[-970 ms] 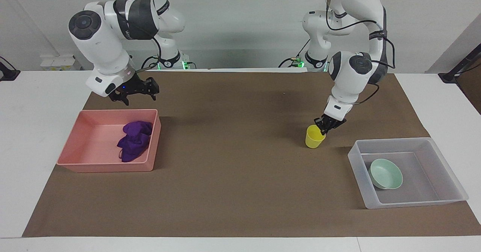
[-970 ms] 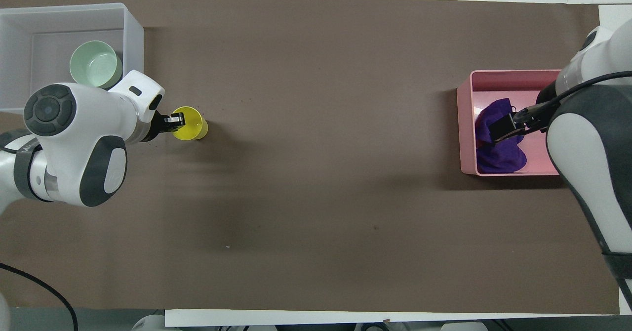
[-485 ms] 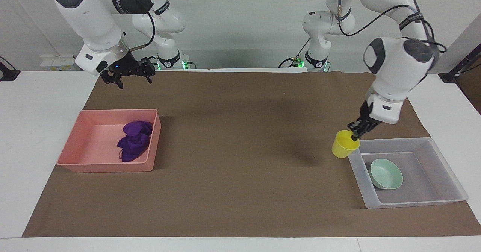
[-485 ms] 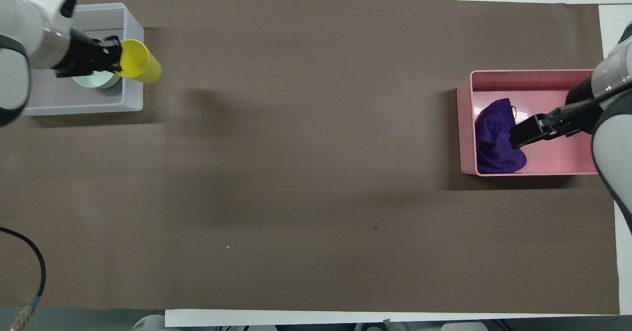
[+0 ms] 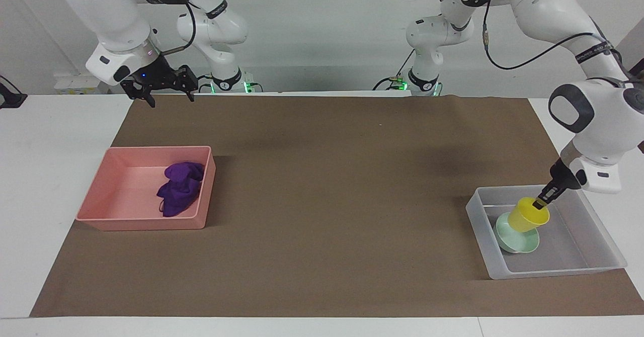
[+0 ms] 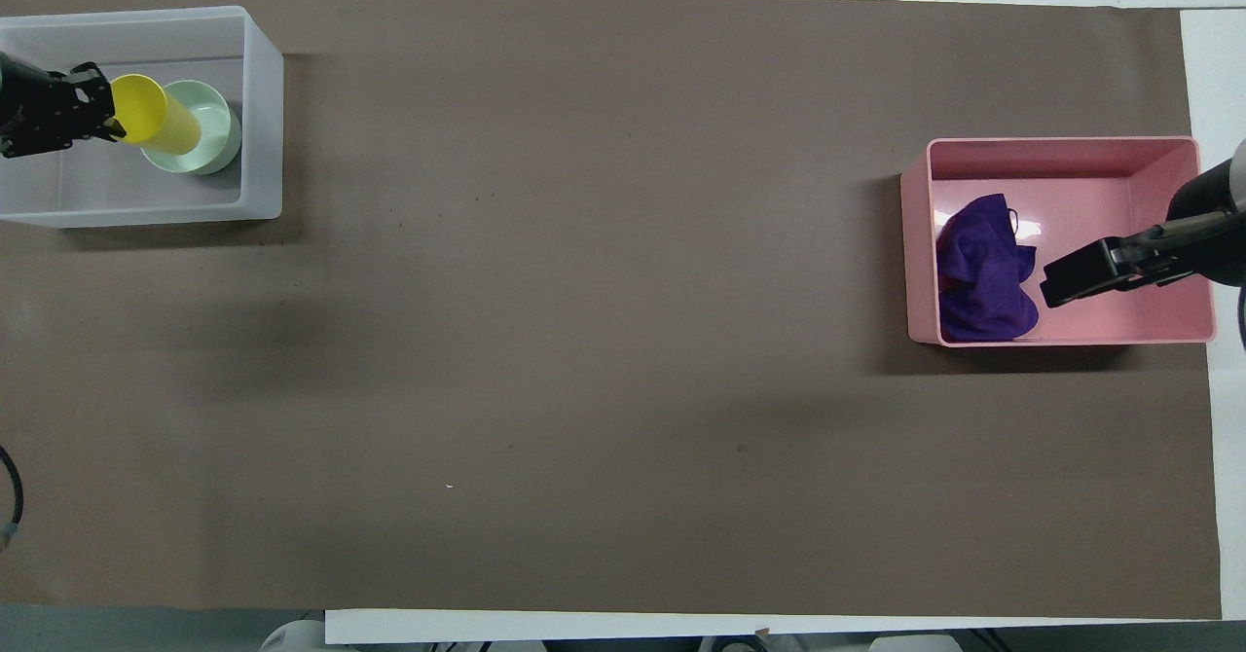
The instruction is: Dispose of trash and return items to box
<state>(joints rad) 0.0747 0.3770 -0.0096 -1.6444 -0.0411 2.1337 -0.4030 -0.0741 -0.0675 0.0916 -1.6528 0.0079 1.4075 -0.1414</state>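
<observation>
My left gripper (image 5: 541, 203) is shut on the rim of the yellow cup (image 5: 527, 217) and holds it tilted inside the translucent box (image 5: 553, 271), over the mint-green bowl (image 5: 518, 242) lying in it. I cannot tell whether the cup touches the bowl. From overhead the cup (image 6: 156, 122) overlaps the bowl (image 6: 212, 134) in the box (image 6: 263, 97), with the left gripper (image 6: 105, 119) at its rim. The purple cloth wad (image 5: 178, 188) lies in the pink bin (image 5: 146, 225). My right gripper (image 5: 162, 89) is open, empty and raised high above the bin (image 6: 1071, 146).
A brown mat (image 5: 322, 201) covers the table between the two bins. The box stands at the left arm's end, the pink bin at the right arm's end. The white tabletop (image 5: 50, 141) shows around the mat.
The left gripper carried the yellow cup off the mat, over the box wall and down over the bowl. The right gripper rose and drew back toward its base.
</observation>
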